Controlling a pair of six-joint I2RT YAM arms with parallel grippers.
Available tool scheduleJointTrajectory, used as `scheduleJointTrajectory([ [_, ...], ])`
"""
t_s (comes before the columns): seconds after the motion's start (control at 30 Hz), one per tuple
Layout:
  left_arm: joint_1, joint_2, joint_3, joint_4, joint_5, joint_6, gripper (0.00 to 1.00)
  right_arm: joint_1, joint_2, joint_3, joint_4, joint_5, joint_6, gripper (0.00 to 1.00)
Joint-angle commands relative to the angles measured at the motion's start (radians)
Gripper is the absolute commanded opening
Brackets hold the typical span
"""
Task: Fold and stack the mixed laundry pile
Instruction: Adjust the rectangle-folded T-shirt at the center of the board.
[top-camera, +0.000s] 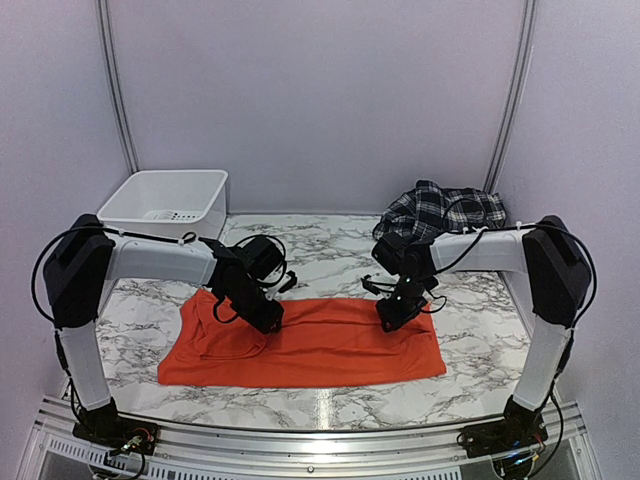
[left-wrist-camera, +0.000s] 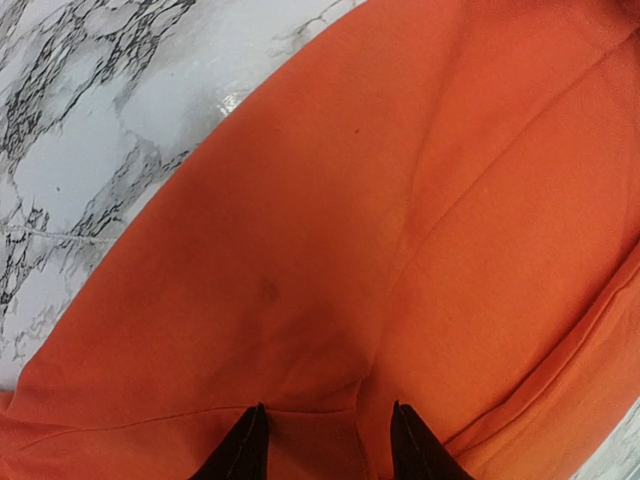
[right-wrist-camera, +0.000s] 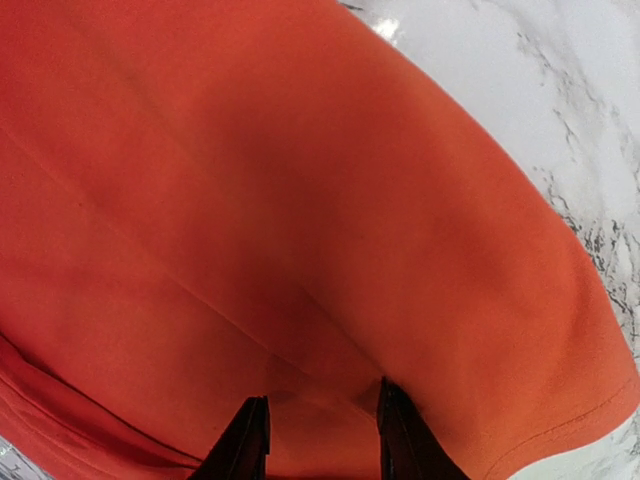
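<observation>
Both the left gripper (left-wrist-camera: 325, 445) and right gripper (right-wrist-camera: 315, 440), jaws partly open, are closing on the orange t-shirt (top-camera: 320, 345) along its far edge, apparently mid-fold; the next move calls for both to draw that edge toward the near side together.

plaid shirt (top-camera: 441, 212) behind t-shirt (top-camera: 330, 345)

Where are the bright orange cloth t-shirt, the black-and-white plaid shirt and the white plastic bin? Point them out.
Bright orange cloth t-shirt (top-camera: 330, 350): top external view, middle of the flat body.
Black-and-white plaid shirt (top-camera: 440, 210): top external view, top of the crumpled heap.
White plastic bin (top-camera: 150, 200): top external view, near rim.

Bin (top-camera: 165, 203) far-left — plaid shirt (top-camera: 440, 212) far-right
</observation>
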Motion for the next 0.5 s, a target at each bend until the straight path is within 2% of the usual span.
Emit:
scheduleJointTrajectory([
  [0.0, -0.005, 0.03, 0.022, -0.034, -0.035, 0.005, 0.4, -0.016, -0.043, -0.002, -0.03, 0.064, 0.003, 0.33],
  [0.2, -0.004, 0.054, 0.037, -0.055, -0.054, -0.004, 0.29, -0.044, -0.06, -0.021, -0.037, 0.075, -0.007, 0.27],
  [0.47, -0.003, 0.054, 0.044, -0.065, -0.042, -0.007, 0.14, -0.049, -0.048, -0.034, -0.037, 0.068, -0.012, 0.14],
])
